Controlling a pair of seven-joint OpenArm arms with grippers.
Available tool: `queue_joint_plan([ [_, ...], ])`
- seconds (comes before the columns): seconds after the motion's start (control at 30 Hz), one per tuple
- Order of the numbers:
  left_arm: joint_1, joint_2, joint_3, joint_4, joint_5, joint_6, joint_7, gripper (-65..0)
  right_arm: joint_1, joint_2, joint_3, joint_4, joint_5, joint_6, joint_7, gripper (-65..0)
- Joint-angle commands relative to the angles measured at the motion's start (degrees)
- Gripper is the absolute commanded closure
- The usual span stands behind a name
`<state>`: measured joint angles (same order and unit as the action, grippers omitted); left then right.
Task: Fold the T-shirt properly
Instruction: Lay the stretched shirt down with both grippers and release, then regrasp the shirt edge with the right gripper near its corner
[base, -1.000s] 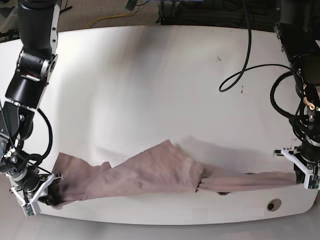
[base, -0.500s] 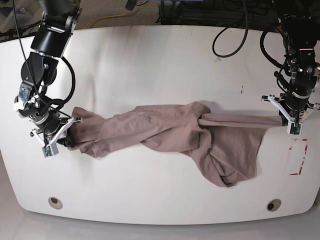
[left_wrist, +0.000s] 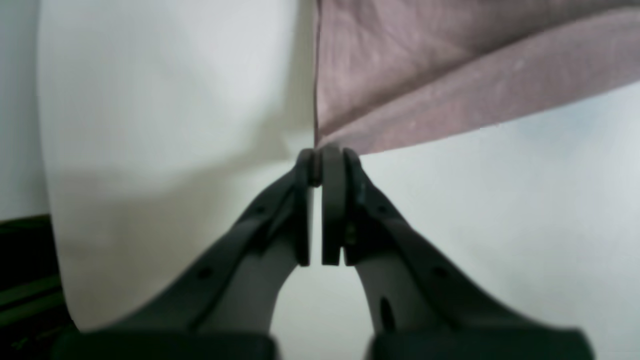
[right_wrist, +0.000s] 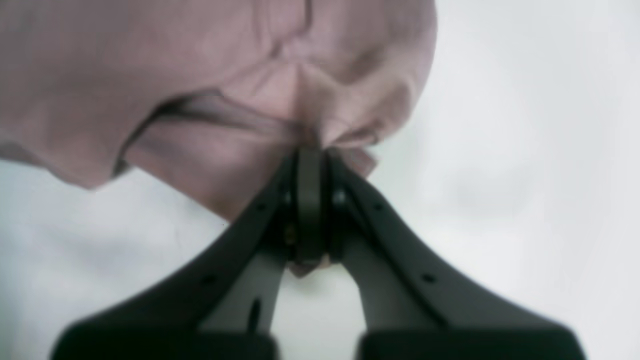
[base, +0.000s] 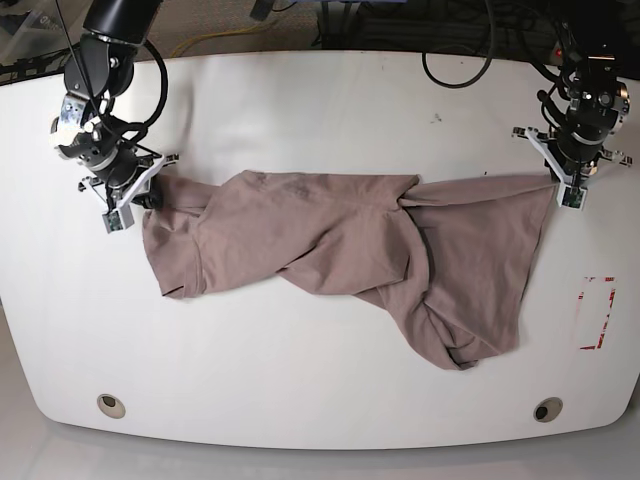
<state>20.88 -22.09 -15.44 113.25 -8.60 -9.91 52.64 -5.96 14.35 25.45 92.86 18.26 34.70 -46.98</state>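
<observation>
Nearest the camera, the front edge of the white counter (base: 300, 420) is bare but for two small round holes (base: 112, 405) near its corners. A bit further back, the lowest part of the T-shirt (base: 330, 250) hangs down in a soft lump on the right side. There is a red marked box (base: 597, 313) on the counter just beside that lump.

In the middle, the shirt lies across the counter from side to side. It is not flat. It is twisted in the middle like a wrung rag, with lots of folds and bumps.

Further back, each arm holds one end of the shirt. The left end effector (base: 566, 182) is pinched tight on a corner of the cloth, and the cloth pulls straight away from it. The right end effector (base: 143, 194) is pinched tight on a bunched bit of cloth at the other end.

Behind the arms, black cables (base: 470, 50) lie over the far edge.

I think this is the spreading-out step, before any fold. The twist has to come out first. The next move likely needs the right arm to let go of its end, then move over the cloth there while the left arm keeps its corner.
</observation>
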Motion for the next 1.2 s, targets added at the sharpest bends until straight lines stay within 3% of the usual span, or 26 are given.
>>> queue_joint_plan([
  [0.0, 0.7, -0.8, -0.5, 0.8, 0.6, 0.4, -1.2, -0.4, -1.0, 0.9, 0.3, 1.5, 0.6, 0.1, 1.3, -0.5],
  [0.2, 2.0, -0.8, -0.5, 0.8, 0.6, 0.4, -1.3, -0.4, -4.4, 1.0, 3.7, 1.5, 7.9, 0.1, 1.3, -10.0],
  [0.4, 2.0, -0.7, -0.5, 0.7, 0.8, 0.4, -2.9, -0.4, -5.9, 1.5, 7.1, 3.2, 17.8, 0.0, 1.0, -41.2],
  [0.5, 3.0, -0.7, -0.5, 0.6, 0.9, 0.4, -6.4, -0.4, -6.0, 1.5, 7.4, 4.5, 22.9, -0.2, 0.1, -51.8],
  [0.63, 3.5, -0.7, -0.4, 0.6, 0.9, 0.4, -7.4, -0.4, -3.4, 1.3, 7.2, 3.5, 26.5, -0.1, -2.3, -49.5],
  [1.17, 3.6, -0.7, -0.3, 0.6, 0.9, 0.4, -7.4, -0.4, 8.0, -0.7, -0.6, -13.4, 26.7, -0.5, -5.6, -46.5],
])
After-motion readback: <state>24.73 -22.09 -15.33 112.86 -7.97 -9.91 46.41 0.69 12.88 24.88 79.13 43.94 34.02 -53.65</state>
